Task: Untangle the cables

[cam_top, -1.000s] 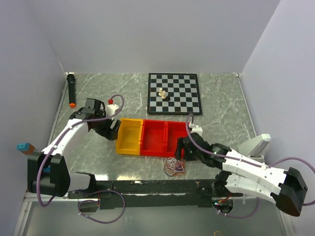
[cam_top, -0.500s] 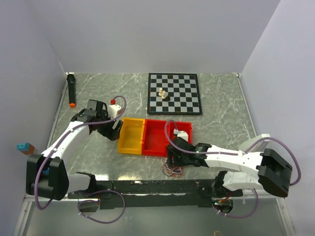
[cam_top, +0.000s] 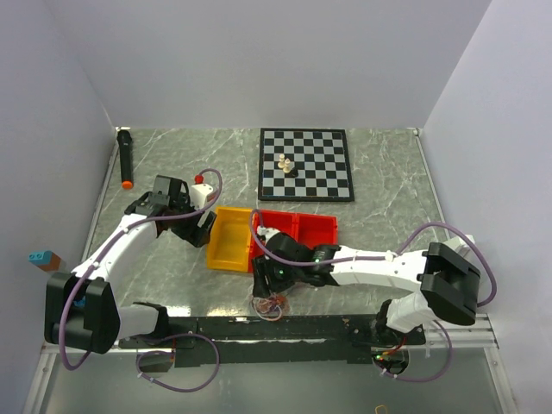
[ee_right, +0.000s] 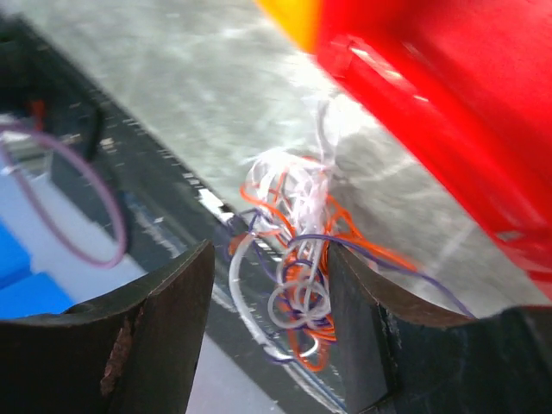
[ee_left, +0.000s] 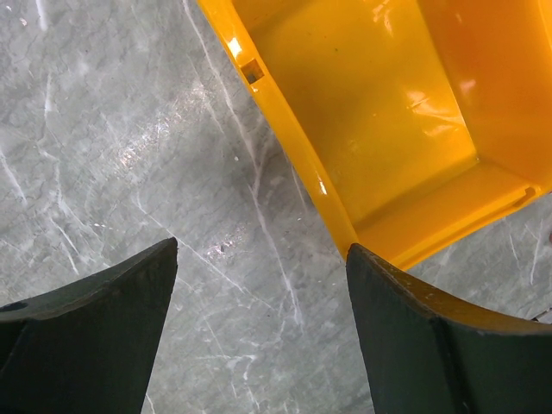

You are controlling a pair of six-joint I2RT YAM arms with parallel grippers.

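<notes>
My left gripper (cam_top: 198,227) (ee_left: 260,250) hangs just beside the yellow bin (cam_top: 228,239) (ee_left: 388,112), at its left side. The fingers are spread wide with nothing between them but the bare marble table (cam_top: 388,198) (ee_left: 129,129).

My right gripper (cam_top: 269,278) (ee_right: 269,259) reaches to the near side of the yellow bin, past its near right corner. The cables (cam_top: 267,304) (ee_right: 293,285) are there too, nearer the table's front edge than the yellow bin. They are a loose knot of white, orange and purple strands, still snarled together. My right fingers stand on either side of that knot with a gap between them. The wrist view is blurred, and I cannot tell whether they pinch the strands or only straddle them. The red bin (cam_top: 315,226) (ee_right: 431,112) sits against the yellow bin's right side.
</notes>
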